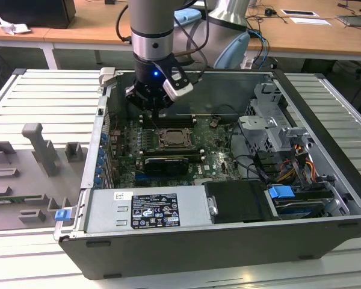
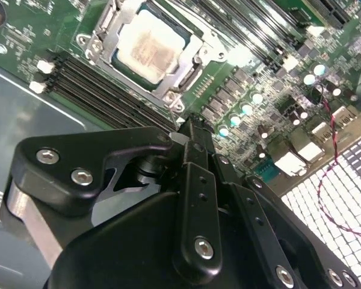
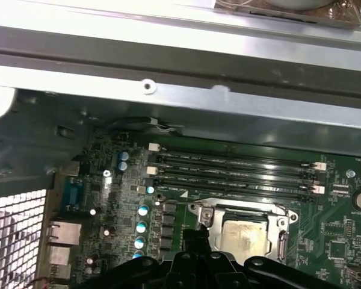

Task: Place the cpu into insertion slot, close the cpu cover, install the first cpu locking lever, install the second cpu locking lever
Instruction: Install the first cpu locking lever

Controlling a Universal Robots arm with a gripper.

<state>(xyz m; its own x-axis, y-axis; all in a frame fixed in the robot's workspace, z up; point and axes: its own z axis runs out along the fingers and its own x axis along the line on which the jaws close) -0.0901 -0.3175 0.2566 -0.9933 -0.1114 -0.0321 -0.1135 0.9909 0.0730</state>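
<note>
Black and compact, the tool hung inside the open computer case, over the far part of the green circuit board, just behind the insertion slot; its fingers were together, with nothing between them. Toward the exterior view's left, grey fixture blocks stood on the slatted desk. In both wrist views the cpu sat in the insertion slot, its pale face showing through the cut-out of the cpu cover, which lay down around it, beside the long memory slots. Farther right sat the drive cage.
</note>
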